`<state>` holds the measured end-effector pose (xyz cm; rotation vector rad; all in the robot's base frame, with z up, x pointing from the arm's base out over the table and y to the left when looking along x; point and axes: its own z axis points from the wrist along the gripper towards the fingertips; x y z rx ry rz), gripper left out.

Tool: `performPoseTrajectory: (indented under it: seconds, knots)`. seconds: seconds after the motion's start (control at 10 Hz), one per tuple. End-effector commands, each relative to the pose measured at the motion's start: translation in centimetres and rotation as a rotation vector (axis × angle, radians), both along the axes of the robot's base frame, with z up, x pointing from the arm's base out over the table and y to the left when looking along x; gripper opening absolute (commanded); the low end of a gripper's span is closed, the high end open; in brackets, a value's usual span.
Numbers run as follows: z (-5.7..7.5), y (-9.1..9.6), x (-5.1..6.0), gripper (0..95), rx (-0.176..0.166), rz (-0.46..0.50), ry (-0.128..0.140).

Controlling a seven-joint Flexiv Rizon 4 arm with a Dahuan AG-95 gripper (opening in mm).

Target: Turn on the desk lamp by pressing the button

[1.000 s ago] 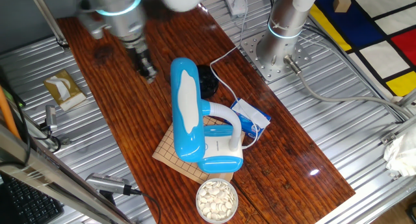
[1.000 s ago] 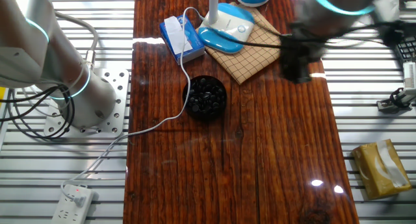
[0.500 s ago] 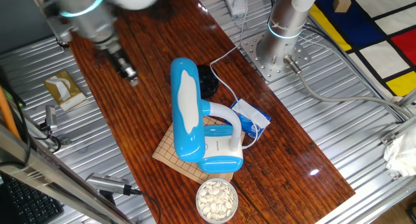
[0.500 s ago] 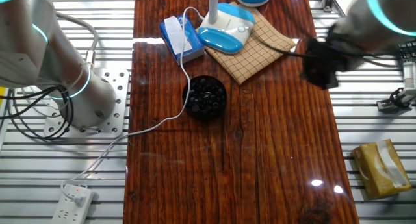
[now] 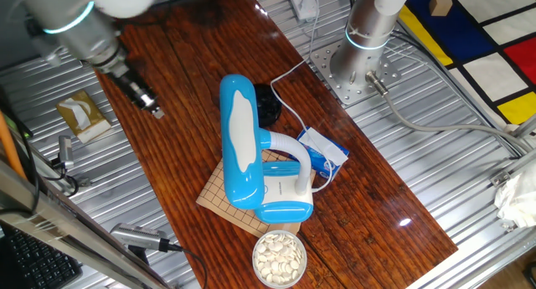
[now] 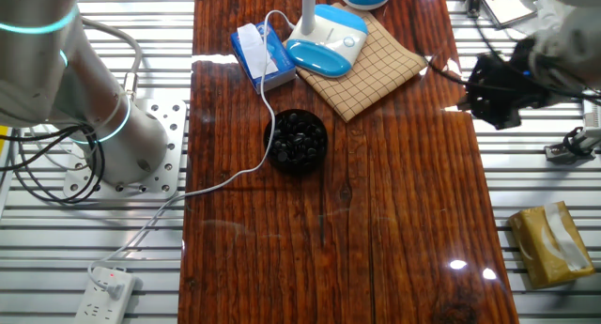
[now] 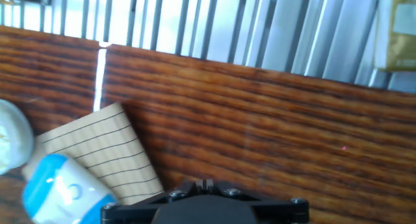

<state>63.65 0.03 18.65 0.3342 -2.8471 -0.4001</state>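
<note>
The desk lamp (image 5: 237,138) is sky-blue and white, with a long head, a curved white neck and a boxy base (image 5: 285,197). It stands on a checked mat in the middle of the wooden table. Its base also shows in the other fixed view (image 6: 324,38) and in the hand view (image 7: 58,191). The button does not show clearly. My gripper (image 5: 149,105) hovers over the table's side edge, well away from the lamp; it also shows in the other fixed view (image 6: 488,89). In the hand view its fingertips (image 7: 205,184) touch each other and hold nothing.
A black bowl of dark pieces (image 6: 299,139) sits near the lamp. A white bowl of pale pieces (image 5: 279,257) stands by the base. A blue-white packet (image 6: 258,50), a white cable (image 6: 225,178), the checked mat (image 6: 376,70) and a tissue box (image 6: 549,241) are around.
My gripper has swung away from the lamp toward the table's side edge, leftward in one fixed view and rightward in the other. The lamp has not moved.
</note>
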Motion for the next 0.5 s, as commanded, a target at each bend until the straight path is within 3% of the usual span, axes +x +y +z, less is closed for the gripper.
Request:
performPoseTrajectory:
  seconds: [0.1,0.5]
  knots:
    - [0.4,1.2,1.5,0.0,0.044,-0.046,0.075]
    - [-0.7,4.1,0.3,0.0,0.031,-0.084,0.079]
